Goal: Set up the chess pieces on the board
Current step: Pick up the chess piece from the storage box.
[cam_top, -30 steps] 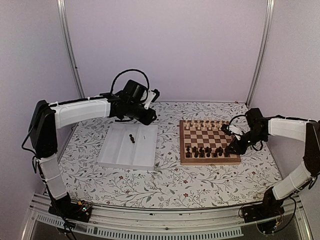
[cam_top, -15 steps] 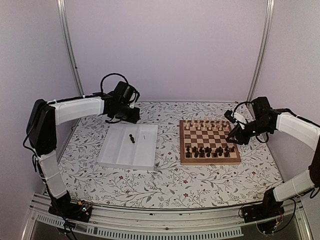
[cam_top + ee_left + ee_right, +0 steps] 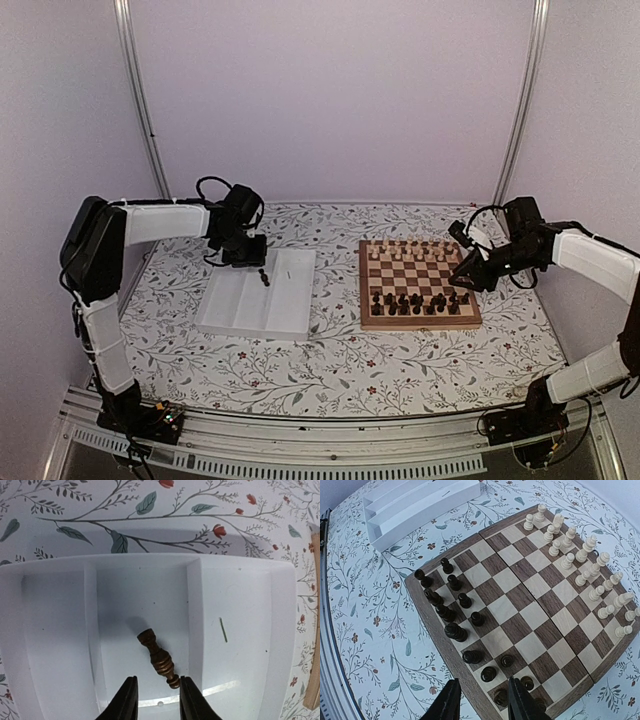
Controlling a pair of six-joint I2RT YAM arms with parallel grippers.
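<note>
The left gripper (image 3: 159, 702) hangs over the white tray (image 3: 240, 605) with its fingers apart and nothing pinched. One dark chess piece (image 3: 157, 657) lies on its side in the middle compartment, just ahead of the fingertips (its narrow end reaches in between them). The right gripper (image 3: 482, 702) is spread too and holds nothing, above the near edge of the board (image 3: 520, 605). More dark pieces (image 3: 456, 631) stand just ahead and left of it, the pale pieces (image 3: 590, 542) along the far side

Chess pieces (image 3: 418, 300) large enough to make out, board (image 3: 315, 680) edge cropped
</note>
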